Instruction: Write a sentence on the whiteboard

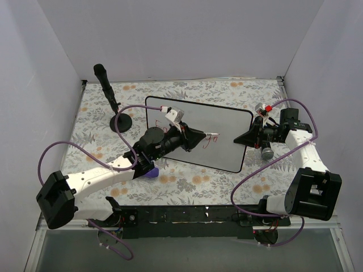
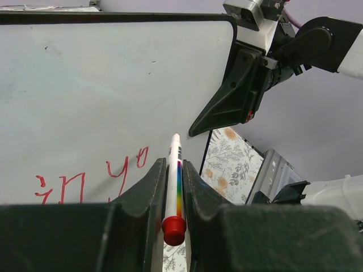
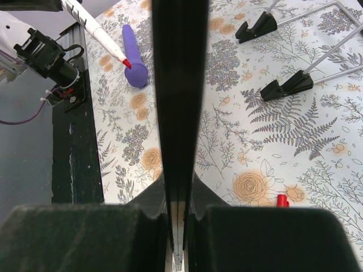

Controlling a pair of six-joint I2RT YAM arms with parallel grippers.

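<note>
**A robot test cell in a lab**

Plain white panels wall in the bench on three sides, rising beyond and to either side of the left gripper and the right gripper. Under both grippers lies a floral cloth as the work surface. Nearer than the grippers, a black mounting rail carries the two arm bases. Loose purple cables loop along the arms. A black post on a round base stands beyond and to the left of the left gripper.
</note>
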